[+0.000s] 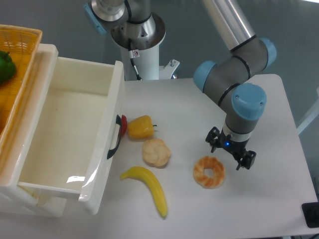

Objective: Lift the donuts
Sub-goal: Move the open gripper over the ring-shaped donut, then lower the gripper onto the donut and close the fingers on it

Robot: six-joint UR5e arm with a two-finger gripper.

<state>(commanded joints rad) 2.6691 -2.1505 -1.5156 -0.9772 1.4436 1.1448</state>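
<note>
My hand (231,152) hangs released, and the donut lies just beside it toward the table's front edge.

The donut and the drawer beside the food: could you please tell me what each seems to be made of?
The donut looks like moulded plastic or foam, a toy: its orange-tan and cream patches are flat-coloured and matte, with a bumpy surface. Which of the two I cannot tell. The drawer looks like glossy white plastic: its front rim shows bright reflections and rounded moulded corners.
</note>
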